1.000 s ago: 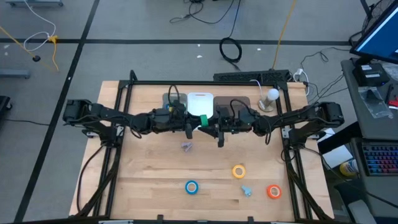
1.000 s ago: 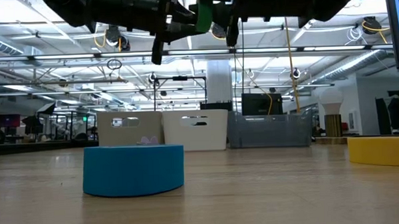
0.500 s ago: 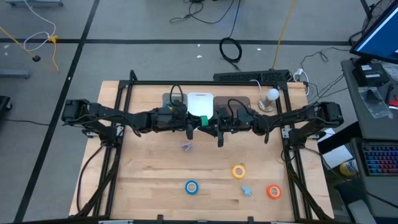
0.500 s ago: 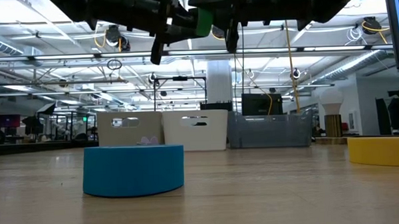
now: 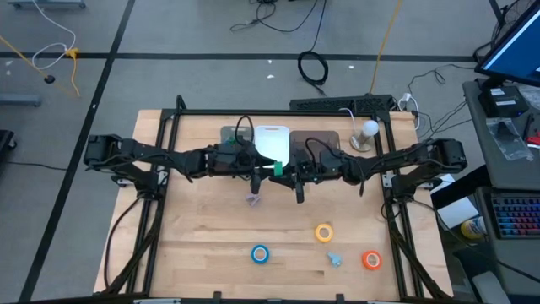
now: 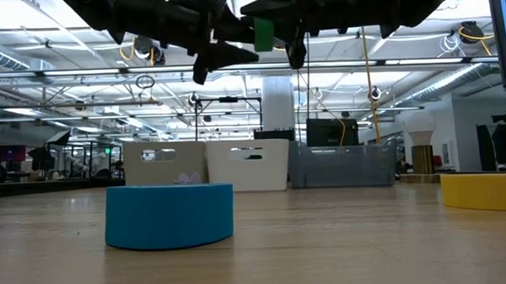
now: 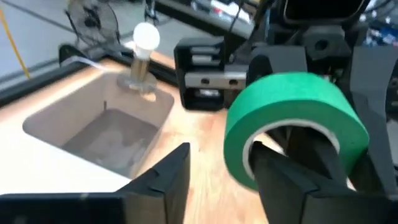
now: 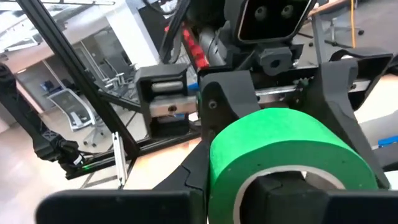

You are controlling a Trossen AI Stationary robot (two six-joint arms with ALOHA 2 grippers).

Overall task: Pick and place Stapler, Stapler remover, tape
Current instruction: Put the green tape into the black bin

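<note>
Both dark arms are meeting above the middle of the pale wooden table [image 5: 194, 228], just in front of the white plastic bin [image 5: 272, 139].

The green ring-shaped tape roll [image 8: 289, 158], smooth-sided with a pale inner core, is hanging in the air between the two grippers. The right gripper [image 8: 273, 193] is holding it: one finger is passing through the pale centre hole and the other is lying against the roll's outer wall, so the fingers are closed partway on the ring.

The left gripper [image 7: 217, 177] is facing the roll at close range. Its matte black fingers [image 7: 165, 177] are spread apart, one showing beside the roll and one reaching into the ring; I cannot tell whether it is gripping.

In front of the white bin, lower on the table:
- the small pale-purple piece [image 5: 253, 199], shape unclear, nearest
- the yellow tape ring [image 5: 324, 232]
- the blue tape ring [image 5: 260, 253]
- the small light-blue piece [image 5: 335, 259]
- the orange tape ring [image 5: 371, 260], farthest right

Beside the white bin, a grey bin [image 7: 102, 127] with rounded corners; a round white bulb on a stand [image 7: 142, 56] just past it.
</note>
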